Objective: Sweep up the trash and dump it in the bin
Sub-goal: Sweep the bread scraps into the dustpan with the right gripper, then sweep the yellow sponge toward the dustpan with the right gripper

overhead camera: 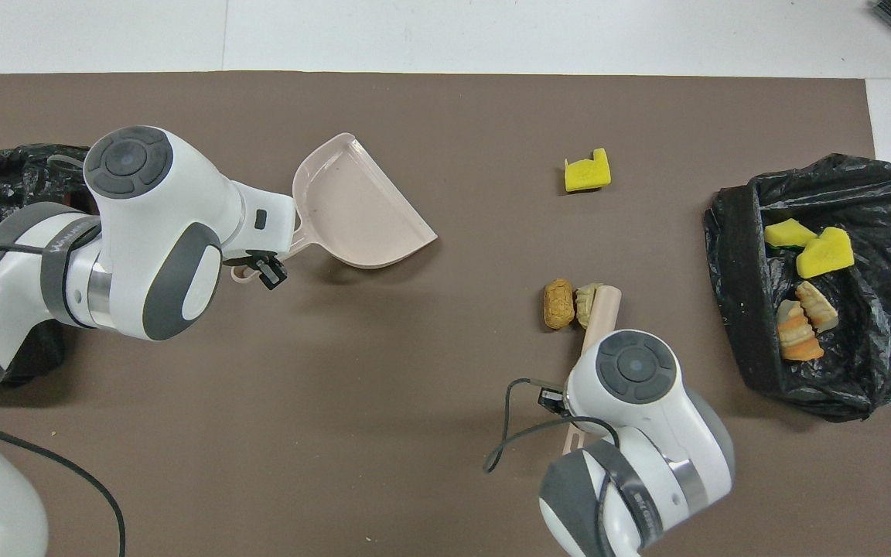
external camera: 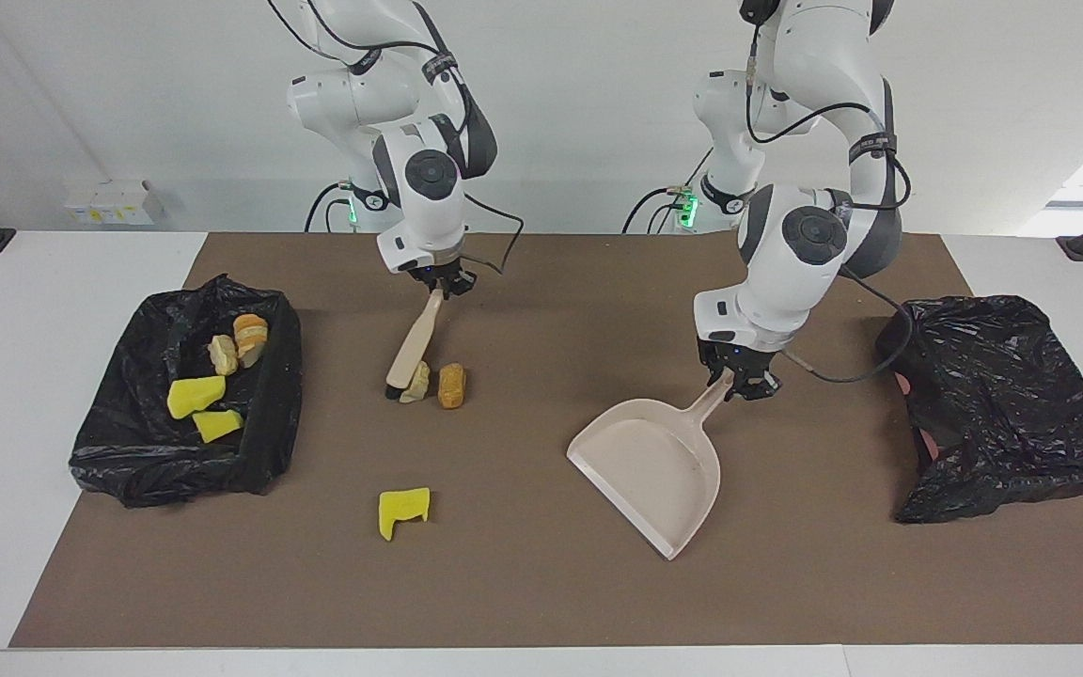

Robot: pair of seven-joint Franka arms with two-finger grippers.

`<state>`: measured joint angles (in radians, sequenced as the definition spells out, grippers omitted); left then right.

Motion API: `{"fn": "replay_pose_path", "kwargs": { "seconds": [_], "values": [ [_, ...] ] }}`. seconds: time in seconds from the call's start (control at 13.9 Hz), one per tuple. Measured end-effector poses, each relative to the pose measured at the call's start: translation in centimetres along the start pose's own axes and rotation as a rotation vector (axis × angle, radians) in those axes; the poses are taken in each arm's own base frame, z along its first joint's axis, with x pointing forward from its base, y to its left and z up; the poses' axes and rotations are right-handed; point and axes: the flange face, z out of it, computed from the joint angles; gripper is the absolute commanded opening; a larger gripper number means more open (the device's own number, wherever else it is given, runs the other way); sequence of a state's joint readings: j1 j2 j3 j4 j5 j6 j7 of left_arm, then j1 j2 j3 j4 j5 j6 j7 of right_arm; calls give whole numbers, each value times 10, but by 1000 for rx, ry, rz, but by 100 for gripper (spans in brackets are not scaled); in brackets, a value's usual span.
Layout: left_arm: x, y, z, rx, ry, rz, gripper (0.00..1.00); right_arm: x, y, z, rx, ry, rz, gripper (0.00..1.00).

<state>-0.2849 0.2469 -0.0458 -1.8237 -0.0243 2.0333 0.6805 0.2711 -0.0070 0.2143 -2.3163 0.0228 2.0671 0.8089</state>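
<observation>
While the right end effector (external camera: pixel 447 280) gripped the brush (external camera: pixel 413 348) at centre frame, its bristles touched one tan scrap beside a brown one; the left end effector (external camera: pixel 739 381) clasped the dustpan (external camera: pixel 650 465) lower right; one yellow scrap (external camera: pixel 402 511) lay below.

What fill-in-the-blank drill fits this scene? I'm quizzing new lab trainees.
1. The left claw grips the handle of the ____.
2. The brush in the right claw touches a tan lump beside a ____ lump.
3. The bin bag at the right arm's end holds ____ scraps.
4. One ____ sponge chunk lies alone on the mat.

Missing: dustpan; brown; four; yellow
</observation>
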Motion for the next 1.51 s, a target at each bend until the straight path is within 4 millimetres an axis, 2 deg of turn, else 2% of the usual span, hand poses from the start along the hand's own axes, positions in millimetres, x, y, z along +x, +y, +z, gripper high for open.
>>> {"fn": "replay_pose_path", "kwargs": {
  "seconds": [0.22, 0.43, 0.58, 0.72, 1.01, 1.15, 1.51],
  "values": [
    [-1, 24, 2, -11, -16, 132, 0, 23, -43, -8, 38, -9, 5, 0],
    [6, 58, 8, -3, -15, 193, 0, 41, -68, -19, 100, -36, 25, 0],
    [13, 84, 14, 30, -5, 257, 0, 29, -87, -17, 107, -52, -1, 0],
    [20, 105, 20, 57, -27, 316, 0, 8, -104, -17, 146, -103, -7, 0],
    [20, 107, 23, 73, -30, 337, 0, -41, -141, -26, 175, -119, -104, 0],
    [21, 106, 23, 82, -19, 353, 0, -44, -147, -37, 195, -99, -190, 0],
    [21, 106, 25, 87, -13, 364, 0, -5, -124, -61, 192, -5, -289, 0]
  ]
}}
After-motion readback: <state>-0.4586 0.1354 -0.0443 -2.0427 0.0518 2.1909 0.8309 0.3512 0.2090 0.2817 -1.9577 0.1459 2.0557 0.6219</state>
